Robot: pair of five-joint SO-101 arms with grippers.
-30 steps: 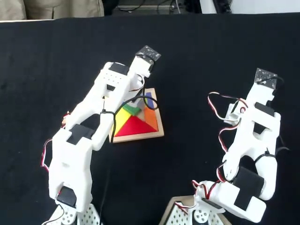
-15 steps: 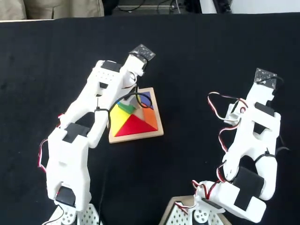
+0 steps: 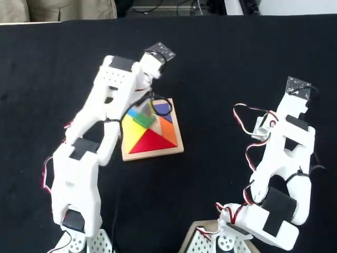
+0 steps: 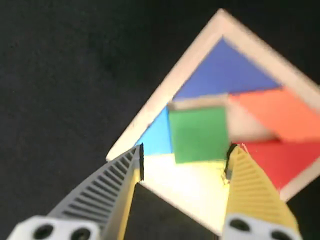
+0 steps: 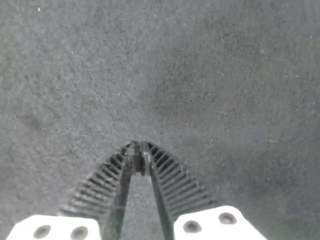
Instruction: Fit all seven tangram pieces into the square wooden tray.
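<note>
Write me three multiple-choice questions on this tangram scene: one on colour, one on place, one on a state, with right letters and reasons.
1. The square piece in the tray is: A red; B green; C orange.
2. The right gripper hangs over: A the tray; B bare black table; C a loose piece.
3. The left gripper is: A shut on a piece; B shut, empty; C open.
Answers: 1 B, left wrist view shows it green. 2 B, its wrist view shows black table beneath. 3 C, its fingers stand apart.

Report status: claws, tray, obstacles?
Left claw open over green square. Right claw shut over cloth. Tray holds coloured pieces, wood gap beside square. No obstacle.
</note>
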